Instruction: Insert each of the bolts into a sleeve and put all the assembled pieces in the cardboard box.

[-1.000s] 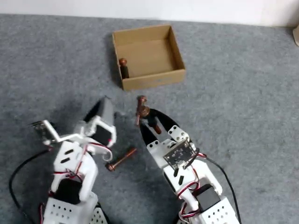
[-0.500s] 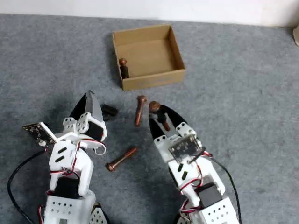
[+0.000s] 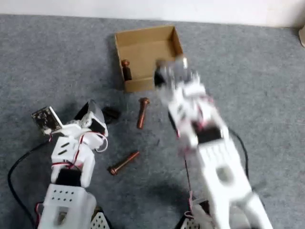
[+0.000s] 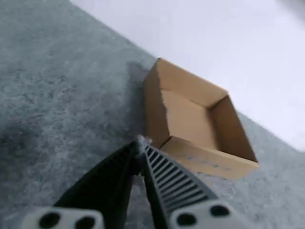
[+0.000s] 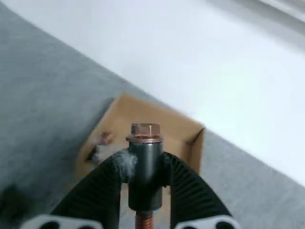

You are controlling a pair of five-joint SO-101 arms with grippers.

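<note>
My right gripper (image 5: 145,164) is shut on an assembled piece: a black sleeve (image 5: 145,171) with a copper bolt through it, head up. In the high view the right arm is stretched out and its gripper (image 3: 170,70) hangs over the near right part of the cardboard box (image 3: 143,85). Another assembled piece (image 3: 126,69) stands in the box's left corner. My left gripper (image 3: 92,109) is shut and holds nothing, just left of a loose black sleeve (image 3: 112,113). Two loose bolts lie on the carpet, one (image 3: 142,112) near the box and one (image 3: 124,162) nearer the arms.
Grey carpet covers the table. In the left wrist view the cardboard box (image 4: 167,121) lies beyond the shut gripper (image 4: 139,145). A white wall strip runs behind the box. A black cable (image 3: 21,167) trails by the left arm's base.
The right arm has swung from the table's middle out to the box, carrying the assembled piece. The left arm drew back leftward, leaving the black sleeve on the carpet.
</note>
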